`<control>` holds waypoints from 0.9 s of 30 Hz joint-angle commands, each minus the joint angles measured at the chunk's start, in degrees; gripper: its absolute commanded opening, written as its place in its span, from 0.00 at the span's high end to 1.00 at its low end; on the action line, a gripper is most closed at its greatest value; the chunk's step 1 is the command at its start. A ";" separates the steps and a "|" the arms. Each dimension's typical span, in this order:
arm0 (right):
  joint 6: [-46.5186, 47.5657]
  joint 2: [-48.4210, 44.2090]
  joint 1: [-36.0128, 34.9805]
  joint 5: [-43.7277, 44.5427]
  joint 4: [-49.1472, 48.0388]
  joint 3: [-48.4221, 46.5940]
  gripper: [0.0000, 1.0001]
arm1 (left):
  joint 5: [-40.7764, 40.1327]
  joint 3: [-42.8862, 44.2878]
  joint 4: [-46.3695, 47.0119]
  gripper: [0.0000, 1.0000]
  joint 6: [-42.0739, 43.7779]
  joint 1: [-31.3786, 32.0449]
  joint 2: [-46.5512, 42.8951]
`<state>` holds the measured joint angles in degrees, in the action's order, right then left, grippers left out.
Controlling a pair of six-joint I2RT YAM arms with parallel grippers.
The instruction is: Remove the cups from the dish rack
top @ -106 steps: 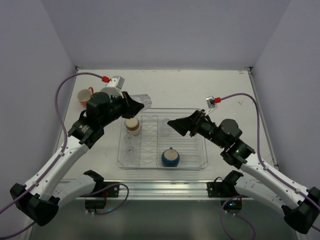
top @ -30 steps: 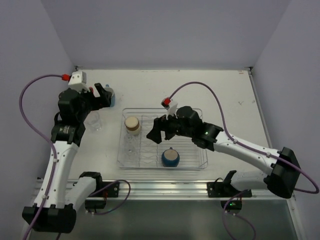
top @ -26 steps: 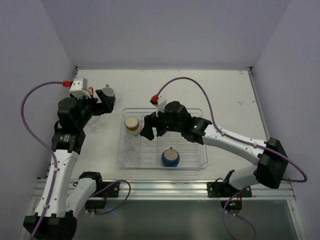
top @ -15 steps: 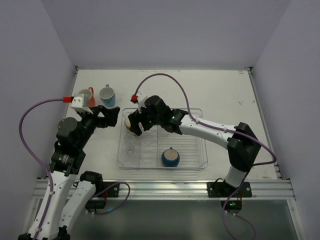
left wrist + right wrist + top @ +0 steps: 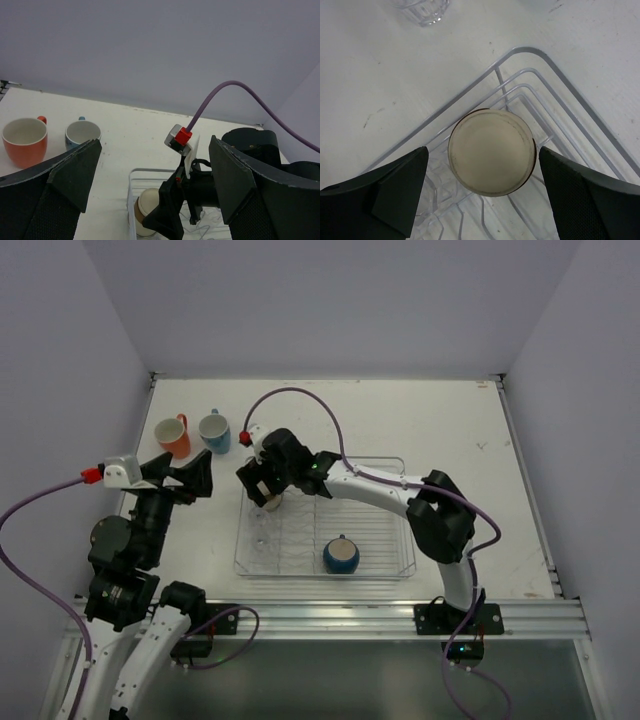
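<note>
White table point(image 5: 400, 420), right fingers point(image 5: 380, 200) now straddling tan-cream cup point(image 5: 491, 152), seemingly not touching

Table point(image 5: 420, 420) holds dish rack point(image 5: 375, 540), orange mug point(image 5: 174, 436), blue mug point(image 5: 213, 429).

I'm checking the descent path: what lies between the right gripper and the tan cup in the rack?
Nothing. The right wrist view shows the open right gripper directly over the tan cup, no object between.
</note>
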<state>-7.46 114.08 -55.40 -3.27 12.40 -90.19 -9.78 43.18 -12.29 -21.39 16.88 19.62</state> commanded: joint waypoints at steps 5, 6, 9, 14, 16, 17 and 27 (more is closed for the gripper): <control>2.01 4.30 -0.50 3.79 1.83 -6.31 0.02 | -1.29 -0.38 1.48 0.03 2.05 0.96 0.07; 2.01 4.48 -0.42 4.32 1.66 -6.31 0.02 | -1.21 -0.46 1.57 0.02 2.05 0.96 0.07; 2.19 4.75 -0.50 5.11 0.87 -5.96 0.06 | -0.94 -0.46 1.57 0.02 1.96 0.96 0.16; 2.63 4.31 -0.59 6.96 -0.27 -5.35 0.23 | -0.85 -0.64 1.75 0.02 2.05 0.96 0.33; 2.63 3.52 -0.68 7.57 -1.84 -4.12 0.37 | -0.85 -0.64 1.75 0.02 1.96 0.96 0.25; 2.11 2.30 -0.68 7.49 -2.64 -3.42 0.40 | -0.85 -0.64 1.75 0.02 1.96 0.96 0.25; -7.56 -10.88 -0.68 5.28 -13.71 5.71 0.51 | 1.78 -1.34 2.98 0.02 1.09 0.96 1.39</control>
<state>-11.00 111.94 -55.59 1.85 7.40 -86.02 -9.45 42.30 -12.12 -20.40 17.54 20.10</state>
